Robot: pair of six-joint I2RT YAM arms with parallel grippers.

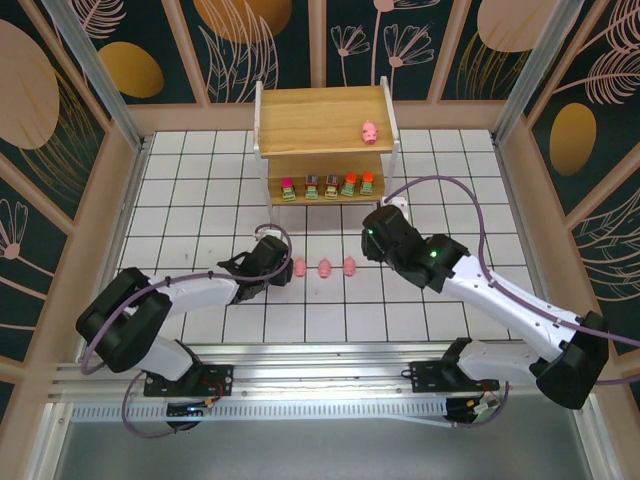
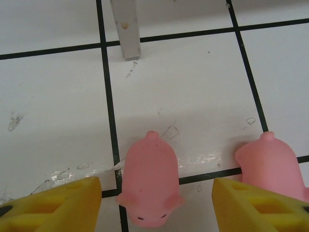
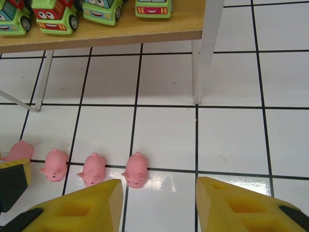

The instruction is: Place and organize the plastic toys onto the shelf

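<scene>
We see a white tiled desk [image 1: 200, 200] with a two-tier wooden shelf [image 1: 320, 120] at its back. The left claw [image 2: 155, 183] gapes around one pink pig [image 2: 147, 169] without touching it. The right claw [image 3: 158, 182] stands open and empty. Five toy cars [image 1: 327, 186] line the lower board, grinning outward. A lone pig [image 1: 371, 131] lies on the top board. Four pigs [image 3: 92, 169] sit in a row on the desk, lengthwise toward the shelf, snouts away.

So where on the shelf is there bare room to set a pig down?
Most of the top board is bare, left of the lone pig at its right end. The lower board is crowded: five toy cars line its front.
</scene>
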